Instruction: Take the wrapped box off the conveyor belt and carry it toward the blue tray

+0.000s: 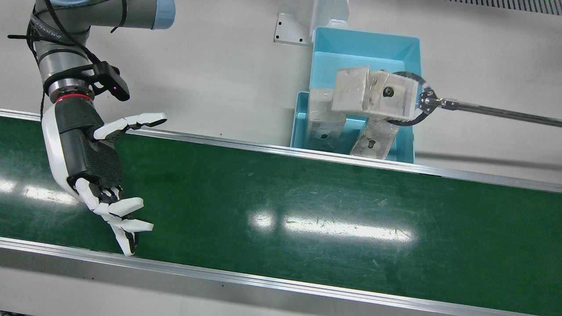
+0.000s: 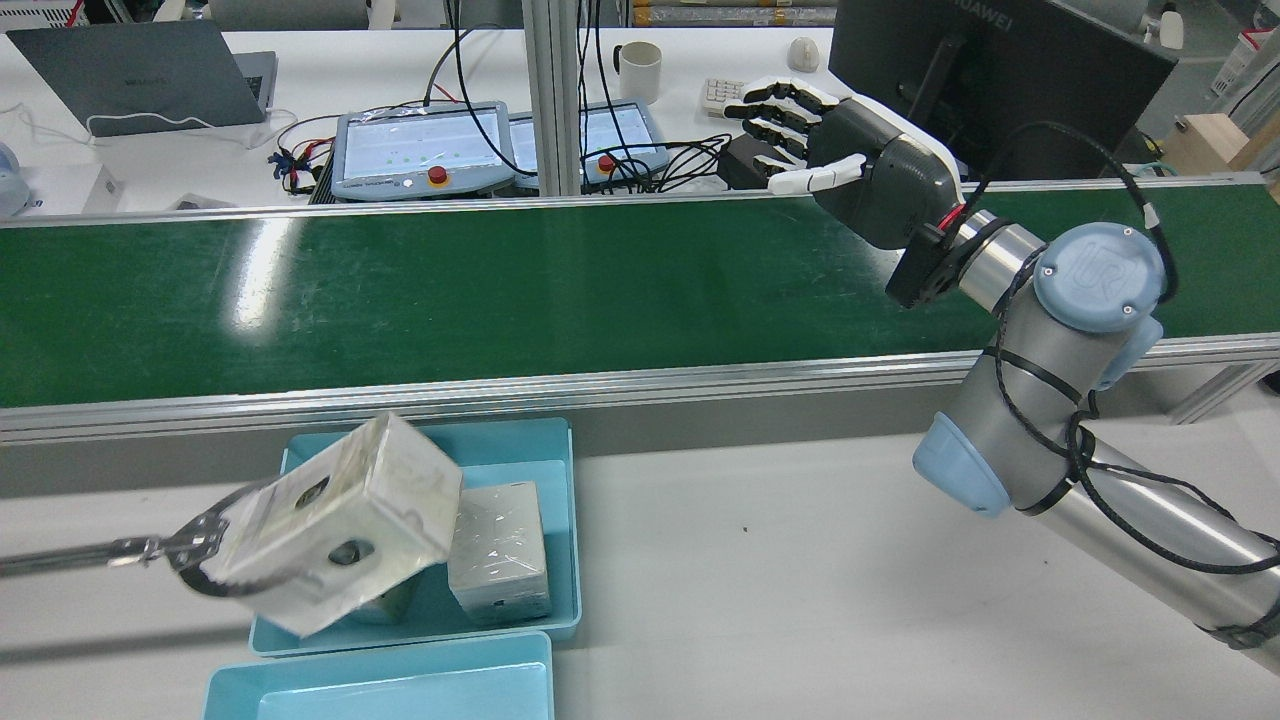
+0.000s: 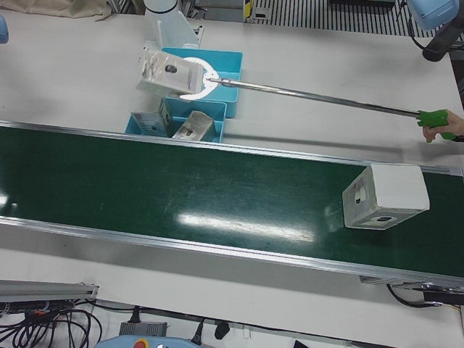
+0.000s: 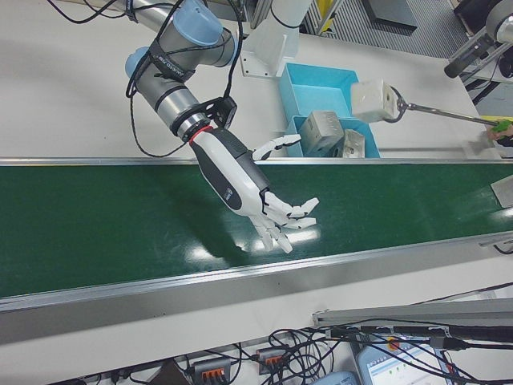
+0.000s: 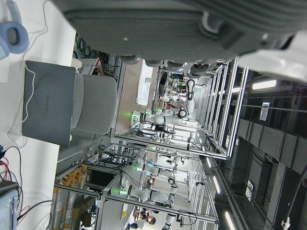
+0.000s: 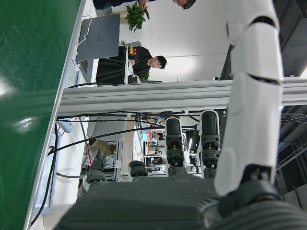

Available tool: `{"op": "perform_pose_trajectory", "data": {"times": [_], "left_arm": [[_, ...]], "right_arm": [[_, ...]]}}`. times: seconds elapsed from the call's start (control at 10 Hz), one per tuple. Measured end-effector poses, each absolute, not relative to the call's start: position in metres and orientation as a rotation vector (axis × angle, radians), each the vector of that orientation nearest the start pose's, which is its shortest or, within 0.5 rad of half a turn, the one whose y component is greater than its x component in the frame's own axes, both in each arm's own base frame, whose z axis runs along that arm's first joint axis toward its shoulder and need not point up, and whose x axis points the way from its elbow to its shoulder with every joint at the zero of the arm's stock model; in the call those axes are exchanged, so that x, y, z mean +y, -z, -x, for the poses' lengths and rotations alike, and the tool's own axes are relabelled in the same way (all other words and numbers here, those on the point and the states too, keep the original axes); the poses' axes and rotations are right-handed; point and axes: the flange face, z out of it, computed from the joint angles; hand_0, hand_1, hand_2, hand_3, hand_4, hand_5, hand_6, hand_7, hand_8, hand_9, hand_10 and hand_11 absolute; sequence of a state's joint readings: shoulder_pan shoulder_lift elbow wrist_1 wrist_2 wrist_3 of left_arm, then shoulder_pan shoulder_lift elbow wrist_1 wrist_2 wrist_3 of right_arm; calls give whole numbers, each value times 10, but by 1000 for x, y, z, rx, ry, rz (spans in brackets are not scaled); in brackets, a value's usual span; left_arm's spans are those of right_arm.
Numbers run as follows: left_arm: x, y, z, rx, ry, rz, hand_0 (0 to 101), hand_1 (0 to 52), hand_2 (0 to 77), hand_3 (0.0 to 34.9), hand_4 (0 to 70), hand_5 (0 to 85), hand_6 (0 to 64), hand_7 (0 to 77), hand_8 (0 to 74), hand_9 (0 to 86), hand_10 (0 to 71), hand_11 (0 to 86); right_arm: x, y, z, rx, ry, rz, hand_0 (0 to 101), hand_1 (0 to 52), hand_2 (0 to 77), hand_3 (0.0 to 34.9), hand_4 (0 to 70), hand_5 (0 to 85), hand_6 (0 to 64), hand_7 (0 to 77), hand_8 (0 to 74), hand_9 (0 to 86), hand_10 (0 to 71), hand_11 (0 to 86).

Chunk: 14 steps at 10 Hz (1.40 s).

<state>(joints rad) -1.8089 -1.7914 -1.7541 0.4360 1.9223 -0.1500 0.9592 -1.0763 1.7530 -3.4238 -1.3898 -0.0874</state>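
A wrapped box (image 3: 384,196) lies on the green conveyor belt (image 3: 181,188) towards its right end in the left-front view, with no hand near it. Its edge shows in the right-front view (image 4: 504,192). My right hand (image 1: 101,175) hovers over the belt's other end, open and empty, fingers spread; it also shows in the rear view (image 2: 850,150) and the right-front view (image 4: 256,196). The blue tray (image 1: 303,118) beside the belt holds two wrapped boxes (image 1: 322,116). Of my left hand (image 5: 192,24) only the dark palm shows, in its own view.
A person's long grabber tool (image 1: 491,109) holds another wrapped box (image 1: 373,92) above the trays. A second blue tray (image 1: 364,48) sits behind the first. The belt has aluminium rails (image 1: 263,281) along both sides. Desks with laptops and pendants stand beyond the belt.
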Motion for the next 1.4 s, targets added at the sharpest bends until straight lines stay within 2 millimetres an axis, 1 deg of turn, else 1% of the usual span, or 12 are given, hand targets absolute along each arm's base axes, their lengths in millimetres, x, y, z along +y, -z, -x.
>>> {"op": "perform_pose_trajectory", "data": {"times": [0.3,0.4,0.6,0.7,0.8,0.9,1.0,1.2,1.3,1.4], "left_arm": [[-505,-526,225,2191,2279,303,0,0,11,0,0,11,5,5,0,0,5,0],[-505,-526,225,2191,2279,303,0,0,11,0,0,11,5,5,0,0,5,0],[-505,-526,225,2191,2279,303,0,0,11,0,0,11,5,0,0,0,5,0],[-505,-526,225,2191,2279,303,0,0,5,0,0,11,5,0,0,0,5,0],[-505,-526,225,2191,2279,303,0,0,5,0,0,11,5,0,0,0,5,0],[-505,-526,225,2191,2279,303,0,0,11,0,0,11,0,0,0,0,5,0],[-505,-526,225,2191,2279,303,0,0,11,0,0,11,0,0,0,0,5,0],[-505,-526,225,2191,2279,303,0,0,5,0,0,11,0,5,0,0,5,0],[-505,-526,225,2191,2279,303,0,0,5,0,0,11,5,5,0,0,5,0],[-505,-526,225,2191,2279,303,0,0,5,0,0,11,0,0,0,0,5,0]], "right_arm": [[-608,-345,239,2766,1852,-561,473,125,142,227,120,365,27,256,0,65,0,16],[-609,-345,237,2766,1852,-559,473,125,142,239,120,365,27,256,0,65,0,16],[-610,-345,235,2765,1851,-553,472,125,142,234,120,365,27,256,0,65,0,16],[-610,-345,234,2764,1852,-550,472,125,142,241,120,365,27,256,0,65,0,16],[-610,-345,234,2764,1852,-551,473,125,142,233,120,365,27,256,0,65,0,16],[-609,-346,236,2764,1854,-555,473,125,142,233,120,376,27,256,0,65,0,16],[-609,-346,238,2765,1855,-559,474,136,142,237,120,376,33,256,0,65,0,16],[-609,-346,238,2764,1856,-558,473,136,142,240,120,376,33,256,0,65,0,16],[-609,-346,237,2763,1855,-557,472,136,142,228,120,376,33,256,0,65,0,16],[-610,-347,236,2762,1855,-555,472,136,142,228,120,376,33,256,0,65,0,16]]}}
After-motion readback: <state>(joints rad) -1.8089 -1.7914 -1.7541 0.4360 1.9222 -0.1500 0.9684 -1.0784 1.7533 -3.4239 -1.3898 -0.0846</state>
